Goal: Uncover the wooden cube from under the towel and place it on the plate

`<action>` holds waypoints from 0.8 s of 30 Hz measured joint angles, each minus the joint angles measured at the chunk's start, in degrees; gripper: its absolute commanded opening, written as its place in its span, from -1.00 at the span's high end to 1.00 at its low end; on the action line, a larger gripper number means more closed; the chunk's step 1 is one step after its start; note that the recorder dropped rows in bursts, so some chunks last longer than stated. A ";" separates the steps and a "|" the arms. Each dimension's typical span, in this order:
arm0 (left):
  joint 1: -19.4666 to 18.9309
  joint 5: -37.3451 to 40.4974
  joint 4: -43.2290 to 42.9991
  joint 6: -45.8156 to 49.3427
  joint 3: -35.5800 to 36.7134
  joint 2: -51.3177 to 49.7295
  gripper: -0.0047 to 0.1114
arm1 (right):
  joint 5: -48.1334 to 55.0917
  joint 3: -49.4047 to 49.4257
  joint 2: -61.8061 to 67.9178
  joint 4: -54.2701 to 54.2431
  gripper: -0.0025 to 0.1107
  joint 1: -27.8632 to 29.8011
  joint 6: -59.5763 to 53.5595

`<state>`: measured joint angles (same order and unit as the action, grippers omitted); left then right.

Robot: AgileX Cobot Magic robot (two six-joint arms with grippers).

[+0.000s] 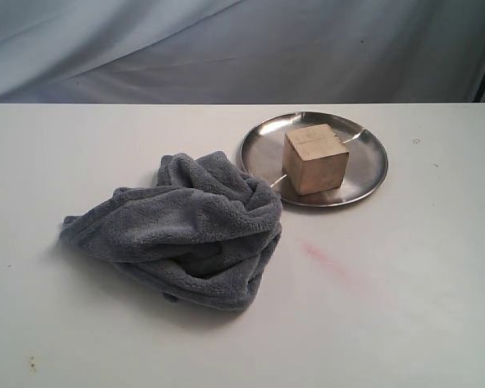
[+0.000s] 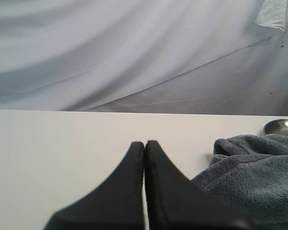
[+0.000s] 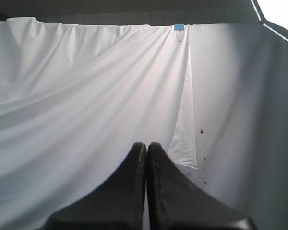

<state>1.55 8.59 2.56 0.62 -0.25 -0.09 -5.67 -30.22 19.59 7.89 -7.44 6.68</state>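
The wooden cube [image 1: 315, 158] stands uncovered on the steel plate [image 1: 370, 173] at the back right of the table. The grey-blue towel [image 1: 196, 229] lies crumpled to the left of the plate, one fold touching its rim. Neither arm shows in the exterior view. In the left wrist view my left gripper [image 2: 144, 143] is shut and empty, low over the table, with the towel [image 2: 252, 177] beside it and a sliver of the plate [image 2: 282, 126] behind. My right gripper [image 3: 146, 144] is shut and empty, facing only the white backdrop.
A white table [image 1: 404, 307] carries the things, with a faint pink smear [image 1: 327, 260] in front of the plate. A draped white cloth backdrop [image 1: 226, 48] closes off the far edge.
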 measured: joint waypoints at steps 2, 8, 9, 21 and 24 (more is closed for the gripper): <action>0.00 0.00 0.00 0.00 0.00 0.00 0.89 | 0.41 0.00 -1.36 0.00 0.96 0.00 0.00; 0.00 0.00 0.00 0.00 0.00 0.00 0.89 | 2.88 0.00 -4.43 0.10 0.96 0.00 -0.46; 0.00 0.00 0.00 0.00 0.00 0.00 0.89 | 3.60 0.00 -4.93 0.22 0.96 0.00 -0.46; 0.00 0.00 0.00 0.00 0.00 0.00 0.89 | 8.06 0.00 -13.19 1.63 0.96 0.00 -0.46; 0.00 0.00 0.00 0.00 0.00 0.00 0.89 | 10.31 0.00 -15.10 1.63 0.96 0.00 -0.46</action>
<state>1.55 8.59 2.56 0.62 -0.25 -0.09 4.65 -30.22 4.49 9.52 -7.44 6.21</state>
